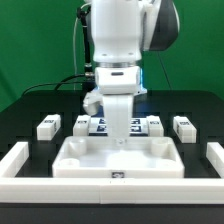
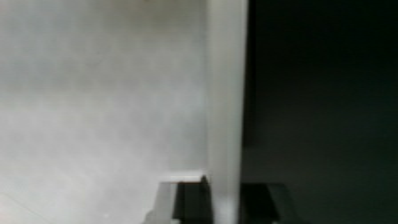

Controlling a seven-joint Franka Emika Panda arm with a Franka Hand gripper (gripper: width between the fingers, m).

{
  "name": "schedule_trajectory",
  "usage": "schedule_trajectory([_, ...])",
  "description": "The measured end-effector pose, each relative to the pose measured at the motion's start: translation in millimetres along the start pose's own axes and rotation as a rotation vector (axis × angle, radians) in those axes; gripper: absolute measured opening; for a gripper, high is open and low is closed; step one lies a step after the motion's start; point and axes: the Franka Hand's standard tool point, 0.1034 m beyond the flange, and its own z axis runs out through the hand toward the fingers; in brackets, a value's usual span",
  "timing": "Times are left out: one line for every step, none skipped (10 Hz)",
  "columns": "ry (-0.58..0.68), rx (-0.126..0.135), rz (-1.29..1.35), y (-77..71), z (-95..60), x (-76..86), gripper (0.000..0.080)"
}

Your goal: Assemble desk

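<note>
- The tool (image 1: 120, 140) comes straight down at the frame's centre onto the rear rim of the desk top (image 1: 85, 157).
- In the wrist view the rim (image 2: 228, 100) runs between the two fingers (image 2: 187, 205), which are set narrow and close against it on both sides, gripping it.
- The desk top lies low in the middle of the frame on the black worktop (image 1: 30, 108).
- Four legs (image 1: 46, 127) lie flat in a row behind it, two on each side of the arm.
</note>
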Motion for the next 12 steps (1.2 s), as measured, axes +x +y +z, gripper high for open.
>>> schedule_trajectory([0.006,-0.011,-0.016,8.8,0.3,11.9,0.0054])
schedule_trajectory([0.016,-0.031,-0.023,18.4,0.8,26.7,0.0054])
schedule_trajectory([0.019,-0.021,-0.035,19.0,1.3,35.4,0.0054])
schedule_trajectory([0.020,-0.004,-0.038,19.1,1.2,39.0,0.0054])
schedule_trajectory([0.021,0.011,-0.038,19.0,1.1,43.9,0.0054])
schedule_trajectory([0.022,0.019,-0.037,19.0,1.2,47.8,0.0054])
schedule_trajectory([0.023,0.020,-0.034,18.8,1.7,46.9,0.0054])
schedule_trajectory([0.024,0.018,-0.035,18.7,1.7,46.0,0.0054])
schedule_trajectory([0.025,0.015,-0.035,18.4,1.6,43.7,0.0054])
schedule_trajectory([0.024,0.015,-0.032,18.5,1.5,43.4,0.0054])
schedule_trajectory([0.024,0.016,-0.032,18.1,2.2,43.1,0.0054])
schedule_trajectory([0.024,0.016,-0.031,18.1,2.3,42.9,0.0252])
